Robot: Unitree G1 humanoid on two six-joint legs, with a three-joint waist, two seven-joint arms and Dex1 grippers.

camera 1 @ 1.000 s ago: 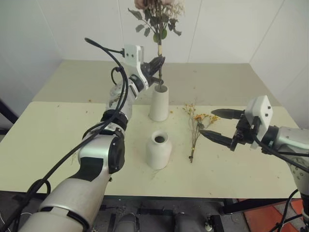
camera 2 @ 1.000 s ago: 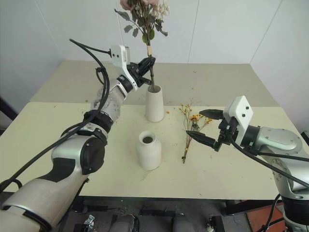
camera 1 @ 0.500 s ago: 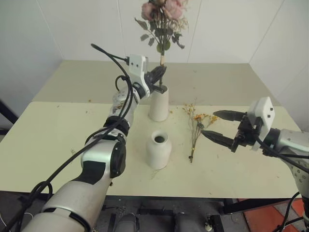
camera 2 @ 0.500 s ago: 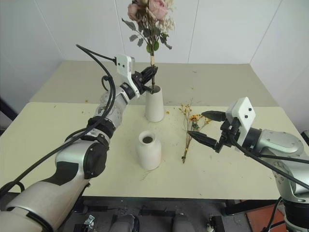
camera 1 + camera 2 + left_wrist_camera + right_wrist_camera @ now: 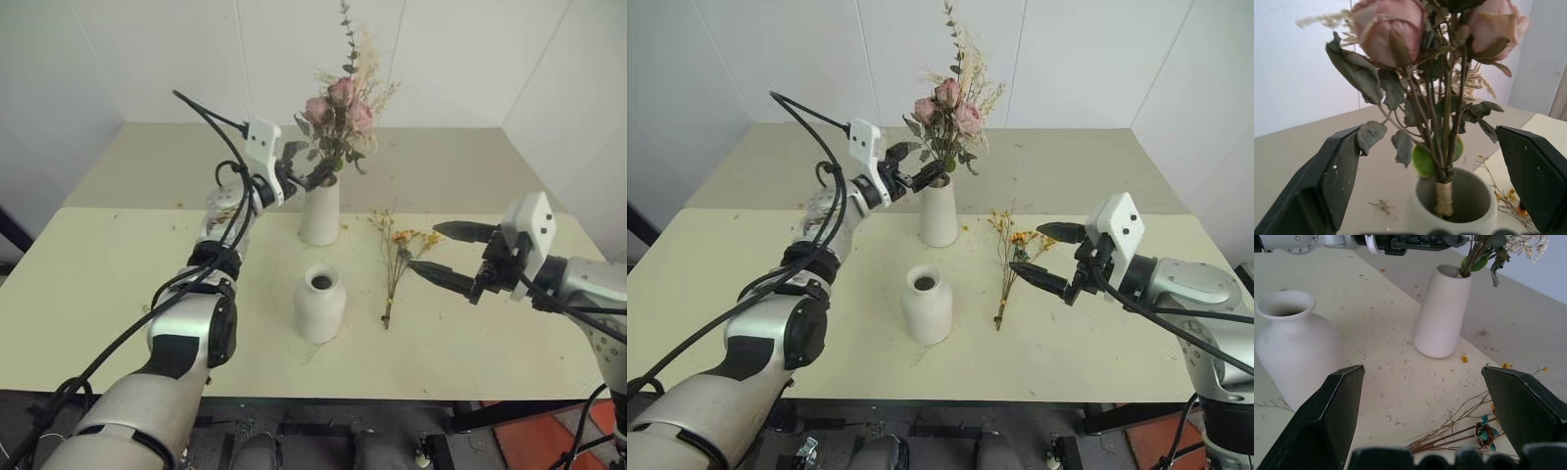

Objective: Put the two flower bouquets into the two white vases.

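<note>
Roses (image 5: 338, 108) seated in the tall vase (image 5: 320, 210).
My left gripper (image 5: 911, 171) gapes astride the stems; careless retreat tips it. Right gripper (image 5: 439, 253) spread, empty.

Short vase (image 5: 320, 304) mouth open from above. Bare table (image 5: 118, 284) between short vase and yellow bunch (image 5: 400, 257). Tall vase (image 5: 320, 211) mouth taken by rose stems (image 5: 1442, 147); left gripper (image 5: 307, 166) crowds its rim, fingers spread.

Illumination is bright, even and diffuse, casting only soft, faint shadows on the pale cream matte table (image 5: 118, 294), with all views sharp and glare-free.
</note>
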